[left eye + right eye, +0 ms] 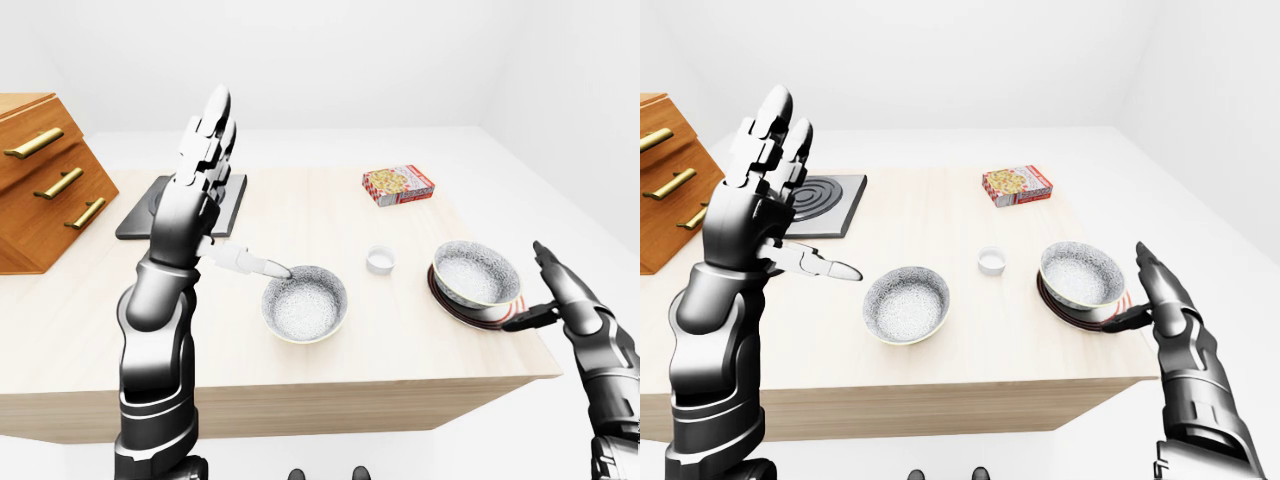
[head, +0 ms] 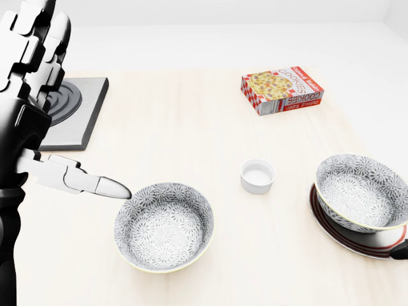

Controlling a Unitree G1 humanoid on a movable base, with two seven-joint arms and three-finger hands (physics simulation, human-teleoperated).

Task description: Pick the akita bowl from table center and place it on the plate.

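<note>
A grey-patterned akita bowl (image 2: pixel 361 191) sits upright on the red-rimmed plate (image 2: pixel 354 240) at the right of the table. My right hand (image 1: pixel 1130 290) is open just right of the plate, apart from the bowl, with its thumb near the plate's rim. A second, matching patterned bowl (image 2: pixel 164 226) stands near the table's middle. My left hand (image 1: pixel 232 200) is raised and open above the table, fingers pointing up. Its thumb points toward the second bowl's left rim without touching it.
A cookie box (image 2: pixel 282 90) lies at the top right of the table, and a small white cup (image 2: pixel 257 176) stands between the two bowls. A grey burner plate (image 2: pixel 67 111) is at the left, with a wooden drawer cabinet (image 1: pixel 40 180) to the left of it. The table's near edge (image 1: pixel 300 385) runs below the bowls.
</note>
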